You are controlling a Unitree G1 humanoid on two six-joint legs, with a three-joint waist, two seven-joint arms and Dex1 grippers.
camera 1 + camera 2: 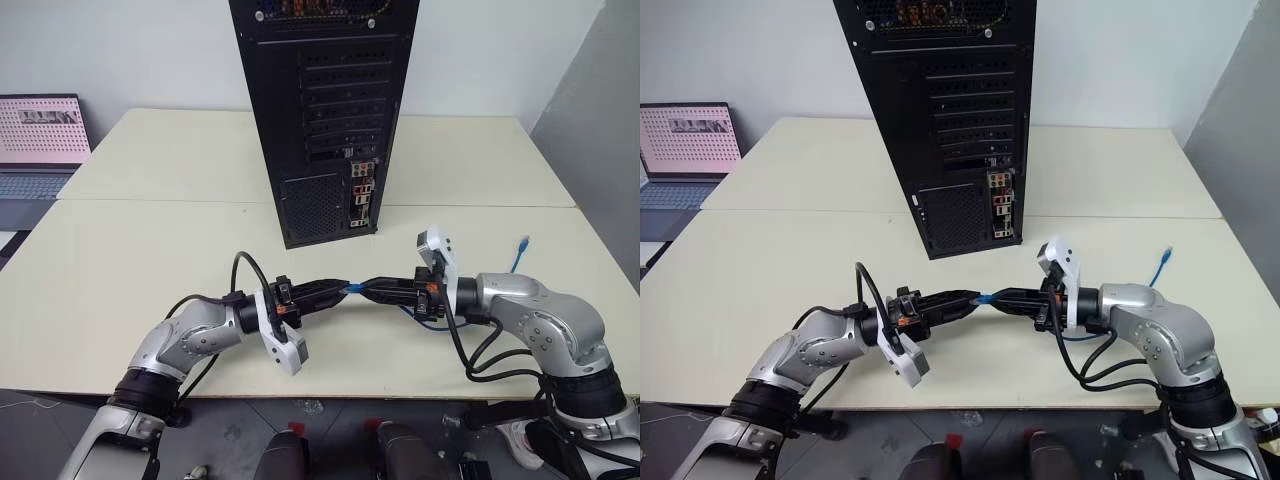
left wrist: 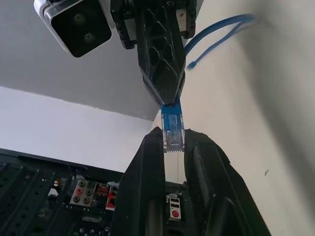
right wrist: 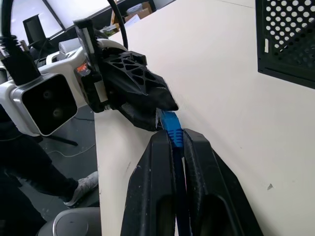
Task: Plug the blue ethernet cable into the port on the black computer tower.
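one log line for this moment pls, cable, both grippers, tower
phase: handover | blue ethernet cable: plug between both grippers | right gripper: shut on cable | left gripper: plug between fingers | black computer tower: cable unplugged

Tower (image 1: pixel 322 110) behind cable (image 1: pixel 352 287) (laptop (image 1: pixel 40 150) left).

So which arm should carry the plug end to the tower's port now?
Probably the right. The right gripper is shut on the blue ethernet cable just behind its plug, while the left gripper has the plug between fingers that look parted. The port sits straight ahead on the black computer tower.

Blue ethernet cable (image 1: pixel 352 287) midair before upright black computer tower (image 1: pixel 320 100)
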